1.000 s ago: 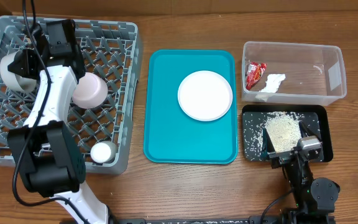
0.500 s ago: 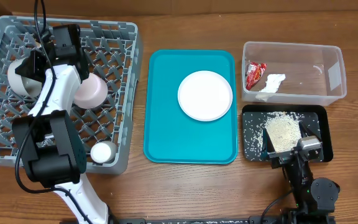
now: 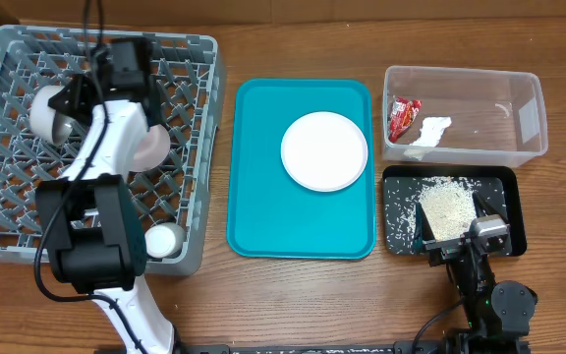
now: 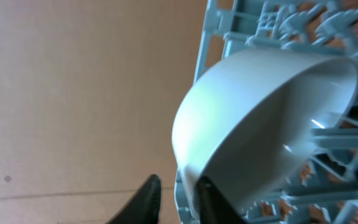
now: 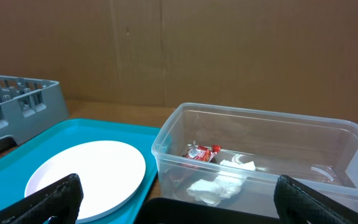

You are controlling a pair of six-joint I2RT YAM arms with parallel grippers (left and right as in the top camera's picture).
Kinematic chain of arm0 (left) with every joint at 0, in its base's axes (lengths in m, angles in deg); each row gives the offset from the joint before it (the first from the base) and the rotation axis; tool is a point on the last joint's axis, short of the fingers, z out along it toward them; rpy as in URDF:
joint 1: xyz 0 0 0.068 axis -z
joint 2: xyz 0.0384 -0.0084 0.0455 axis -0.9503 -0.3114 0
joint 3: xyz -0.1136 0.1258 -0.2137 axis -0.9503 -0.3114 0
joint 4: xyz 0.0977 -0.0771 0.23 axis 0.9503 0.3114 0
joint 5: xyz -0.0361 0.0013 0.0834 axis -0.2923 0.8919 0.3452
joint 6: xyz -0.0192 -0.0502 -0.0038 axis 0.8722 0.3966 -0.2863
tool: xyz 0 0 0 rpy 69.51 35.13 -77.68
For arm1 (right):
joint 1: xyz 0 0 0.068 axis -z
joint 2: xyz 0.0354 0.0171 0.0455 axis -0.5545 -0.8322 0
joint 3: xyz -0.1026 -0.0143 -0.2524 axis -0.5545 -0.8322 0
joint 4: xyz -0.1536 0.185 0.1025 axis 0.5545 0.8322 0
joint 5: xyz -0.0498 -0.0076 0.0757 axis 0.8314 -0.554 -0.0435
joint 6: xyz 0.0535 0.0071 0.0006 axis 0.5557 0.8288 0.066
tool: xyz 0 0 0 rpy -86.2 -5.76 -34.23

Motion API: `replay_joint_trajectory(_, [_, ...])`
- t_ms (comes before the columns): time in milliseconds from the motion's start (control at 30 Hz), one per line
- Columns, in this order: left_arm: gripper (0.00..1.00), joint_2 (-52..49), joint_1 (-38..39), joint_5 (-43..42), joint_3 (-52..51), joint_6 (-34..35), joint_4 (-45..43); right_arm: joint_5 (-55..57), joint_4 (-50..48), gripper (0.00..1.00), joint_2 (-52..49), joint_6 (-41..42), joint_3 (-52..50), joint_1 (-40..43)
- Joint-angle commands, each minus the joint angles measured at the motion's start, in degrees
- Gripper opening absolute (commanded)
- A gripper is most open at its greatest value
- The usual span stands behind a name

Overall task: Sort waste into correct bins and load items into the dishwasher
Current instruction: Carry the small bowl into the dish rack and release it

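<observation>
My left gripper (image 3: 70,96) is opening at the rim of a pale grey bowl (image 3: 49,110), tilted over the back left of the grey dish rack (image 3: 187,90). In the left wrist view the fingers (image 4: 178,188) stand slightly apart around the bowl's (image 4: 253,118) edge. A pale bowl (image 3: 152,144) and a white cup (image 3: 161,240) sit in the rack. The white plate (image 3: 324,149) lies on the teal tray (image 3: 263,202). The clear tub (image 3: 529,123) holds the red wrapper (image 3: 402,116) and the tissue (image 3: 427,132). The black tray (image 3: 507,187) holds rice scraps (image 3: 446,206). My right gripper (image 3: 457,246) is open and empty. No chopsticks show.
The right wrist view shows the plate (image 5: 86,171), the tub (image 5: 166,142) with the wrapper (image 5: 204,152) and tissue (image 5: 219,185), and the rack's corner (image 5: 17,102). The left arm's white links cross the rack's middle. Bare wood lies between rack, teal tray and bins.
My left gripper has moved to the right over the rack, carrying the grey bowl with it. The right arm has not moved.
</observation>
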Motion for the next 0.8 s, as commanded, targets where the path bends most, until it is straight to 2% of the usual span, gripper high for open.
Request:
replay_joint_trajectory(0, [0.35, -0.44, 1.92, 4.55, -0.5, -0.15, -0.04, -0.07, -0.37, 1.0, 0.57, -0.04, -0.61, 0.44])
replay_joint_trajectory(100, [0.51, -0.26, 3.34, 8.13, -0.5, 1.86, -0.04, -0.07, -0.37, 1.0, 0.57, -0.07, -0.61, 0.44])
replay_joint_trajectory(200, [0.77, 0.15, 5.05, 12.9, -0.48, 5.79, -0.04, -0.07, -0.37, 1.0, 0.57, -0.04, -0.61, 0.44])
replay_joint_trajectory(300, [0.89, 1.84, 7.41, 14.91, -0.48, 7.91, -0.48, -0.07, -0.37, 1.0, 0.57, -0.07, -0.61, 0.44])
replay_joint_trajectory(433, [0.93, 8.07, 11.26, 13.94, -0.46, 11.41, -0.57, -0.07, -0.37, 1.0, 0.57, -0.04, -0.61, 0.44])
replay_joint_trajectory(567, [0.93, 16.79, 15.17, 7.37, -0.46, 11.54, -0.37, -0.07, -0.37, 1.0, 0.57, -0.04, -0.61, 0.44])
replay_joint_trajectory(633, [0.92, 20.9, 18.03, 2.6, -0.46, 13.94, 2.21, -0.07, -0.37, 1.0, 0.57, -0.04, -0.61, 0.44])
replay_joint_trajectory(667, [0.91, 22.45, 19.43, -0.44, -0.46, 15.82, 4.57, -0.07, -0.37, 1.0, 0.57, -0.04, -0.61, 0.44])
replay_joint_trajectory(767, [0.88, 26.82, 23.61, -19.3, -0.46, 25.22, 16.22, -0.07, -0.37, 1.0, 0.57, -0.04, -0.61, 0.44])
